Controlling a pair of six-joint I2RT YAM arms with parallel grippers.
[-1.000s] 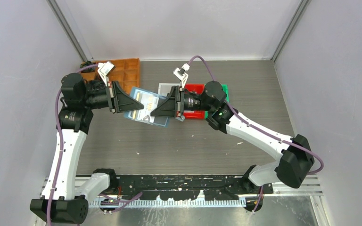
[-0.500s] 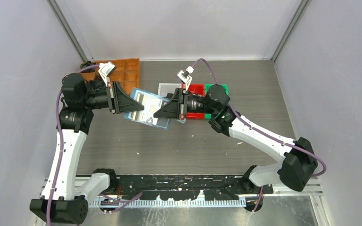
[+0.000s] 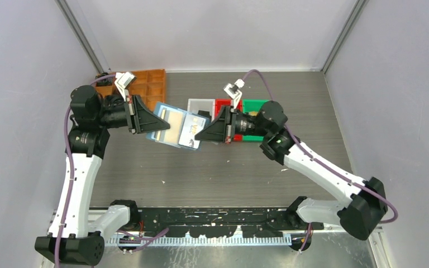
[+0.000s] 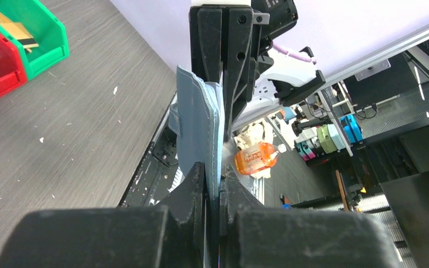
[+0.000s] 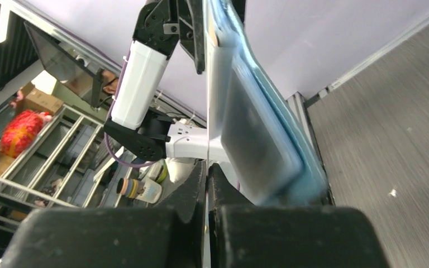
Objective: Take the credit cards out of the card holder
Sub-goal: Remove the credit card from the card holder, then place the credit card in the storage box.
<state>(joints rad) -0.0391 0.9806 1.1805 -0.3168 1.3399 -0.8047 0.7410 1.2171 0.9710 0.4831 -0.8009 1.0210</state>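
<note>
**Right end effector closed on card; withdrawal begun**

The left end effector (image 4: 219,187) is clamped on the card holder (image 3: 166,121), holding it open in the air above the worktop (image 3: 229,167). Within the last second the right end effector (image 5: 208,170) has closed from partly open onto the edge of a credit card (image 3: 190,130) and has shifted rightward, away from the holder. The card appears partly drawn from its pocket. Judgement: extraction of this card is in progress. A straight pull should free it, provided the left grip holds.
</note>
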